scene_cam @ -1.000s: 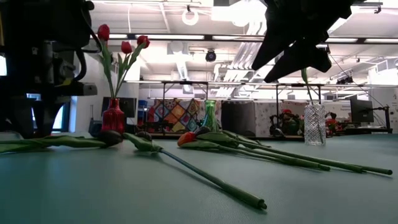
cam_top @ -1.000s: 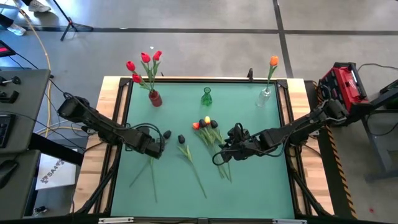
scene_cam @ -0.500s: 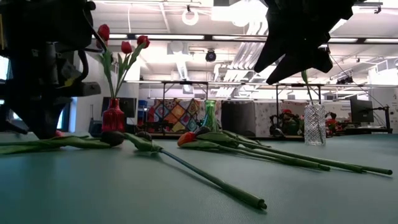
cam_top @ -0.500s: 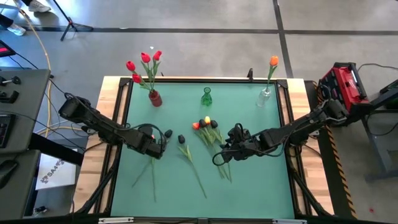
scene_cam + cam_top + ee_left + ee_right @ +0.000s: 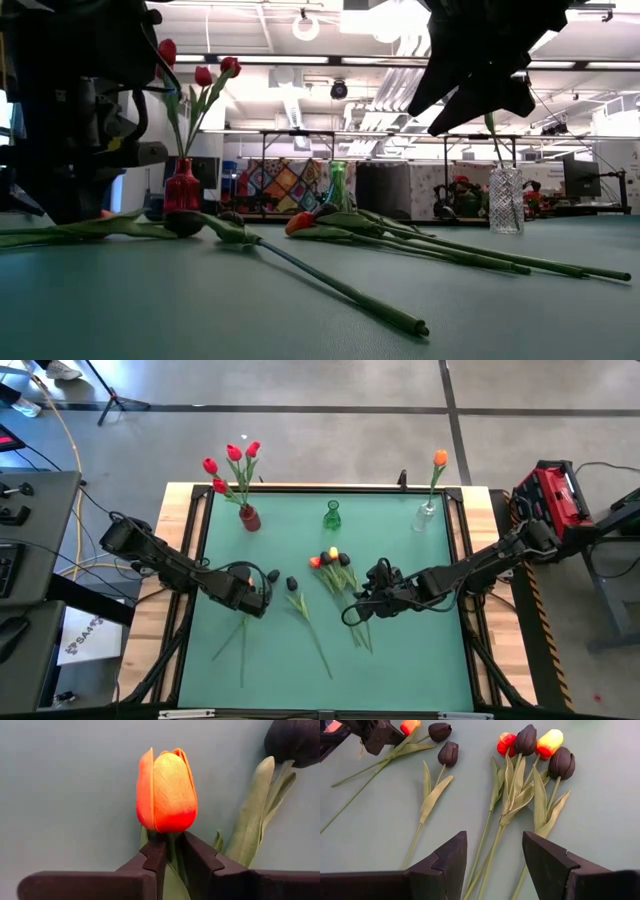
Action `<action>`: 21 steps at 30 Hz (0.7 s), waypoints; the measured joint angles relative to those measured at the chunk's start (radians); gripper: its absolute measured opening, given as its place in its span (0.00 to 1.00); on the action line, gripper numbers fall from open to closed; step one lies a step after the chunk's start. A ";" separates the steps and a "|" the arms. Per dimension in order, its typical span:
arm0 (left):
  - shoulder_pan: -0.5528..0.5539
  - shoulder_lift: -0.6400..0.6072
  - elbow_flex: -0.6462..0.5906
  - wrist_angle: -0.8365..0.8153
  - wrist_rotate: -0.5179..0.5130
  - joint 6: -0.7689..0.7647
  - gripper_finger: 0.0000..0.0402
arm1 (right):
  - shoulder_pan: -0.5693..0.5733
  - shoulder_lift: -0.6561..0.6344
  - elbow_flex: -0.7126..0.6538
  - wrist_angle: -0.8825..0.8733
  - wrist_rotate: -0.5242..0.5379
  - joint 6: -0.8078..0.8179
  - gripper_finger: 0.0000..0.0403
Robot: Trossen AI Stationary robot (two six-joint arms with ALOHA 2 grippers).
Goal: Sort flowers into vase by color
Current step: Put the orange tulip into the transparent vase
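Green matting covers the surface [image 5: 400, 660], where my left end effector [image 5: 170, 851] is clamped on the stem just under an orange tulip [image 5: 166, 791] at the left side, while my right end effector [image 5: 492, 852] hangs with fingers apart over the loose flowers [image 5: 530, 765] mid-surface.

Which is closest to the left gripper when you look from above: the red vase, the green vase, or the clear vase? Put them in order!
From the left gripper, in the high view:
1. The red vase, at the table's far left, holding red flowers.
2. The green vase, at the far middle, empty.
3. The clear vase, at the far right, holding one orange flower.
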 joint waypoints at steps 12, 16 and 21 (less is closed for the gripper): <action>0.000 -0.050 0.050 -0.015 -0.010 0.045 0.02 | 0.000 -0.006 0.000 0.009 -0.013 -0.007 0.45; -0.006 -0.118 0.094 -0.032 -0.047 0.094 0.01 | 0.000 -0.013 0.000 0.073 -0.055 -0.026 0.45; -0.040 -0.219 0.184 -0.036 -0.227 0.304 0.00 | 0.001 -0.013 0.000 0.195 -0.076 -0.098 0.45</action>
